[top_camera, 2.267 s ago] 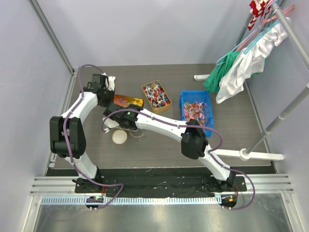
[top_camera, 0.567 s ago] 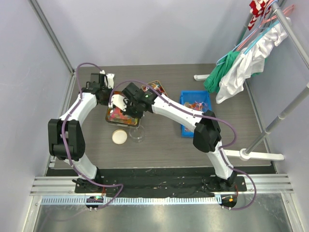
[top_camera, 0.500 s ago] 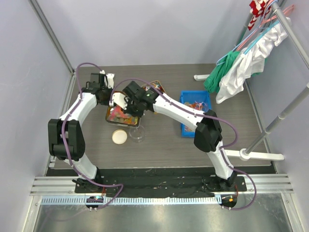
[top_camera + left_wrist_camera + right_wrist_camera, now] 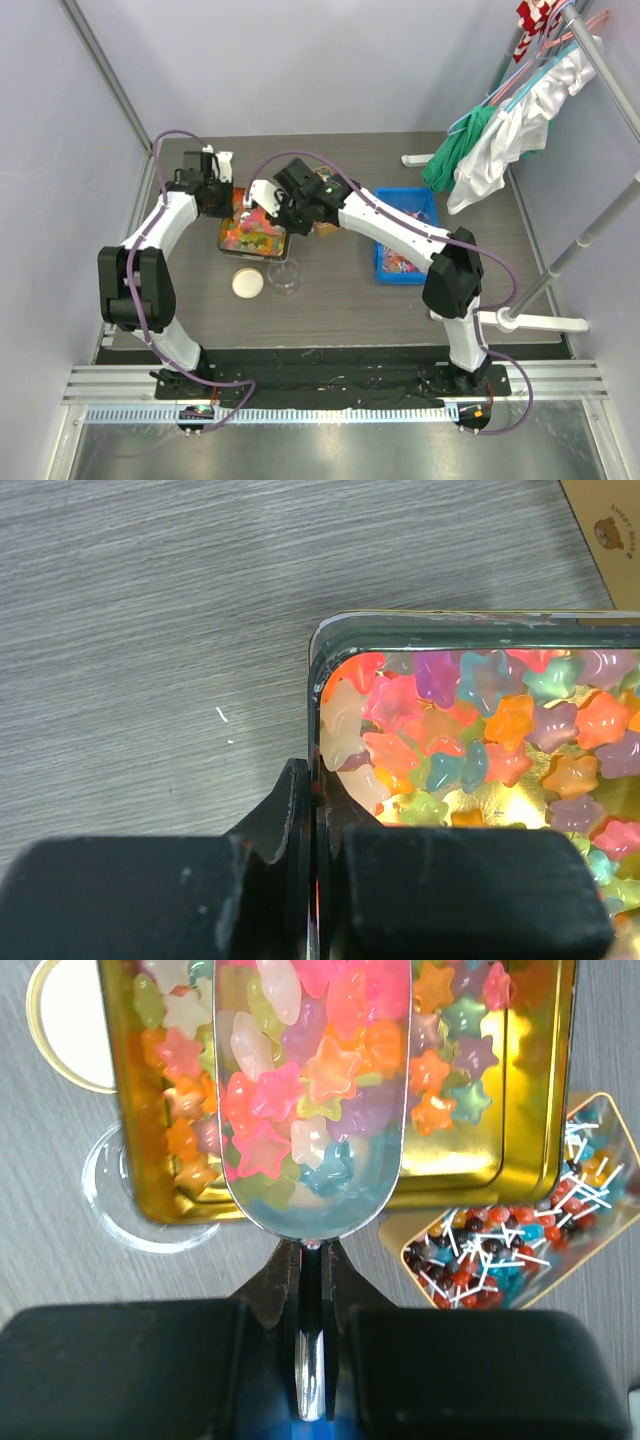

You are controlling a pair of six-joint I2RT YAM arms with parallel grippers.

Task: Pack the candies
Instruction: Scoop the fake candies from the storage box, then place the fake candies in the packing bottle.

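The candies [image 4: 470,730] are star-shaped gummies, orange, pink, yellow and blue, filling a gold tin [image 4: 232,243] at the table's left. My left gripper [image 4: 318,790] is shut on the tin's rim [image 4: 316,670]; in the top view it [image 4: 222,200] sits at the tin's far-left corner. My right gripper [image 4: 312,1255] is shut on the handle of a metal scoop [image 4: 330,1215], which is full of gummies [image 4: 300,1090] and held above the tin [image 4: 540,1080]. In the top view the right gripper [image 4: 272,207] is over the tin's right side.
A clear glass jar [image 4: 284,279] and its cream lid [image 4: 248,283] stand just near of the tin. A second gold tin of lollipops [image 4: 520,1250] lies to its right. A blue bin [image 4: 385,262] with wrapped sweets is further right. Clothes [image 4: 500,130] hang at the far right.
My right gripper has turned while staying over the gummy tin, the scoop now loaded. The tin has stayed in about the same place. My left gripper stays on its rim.
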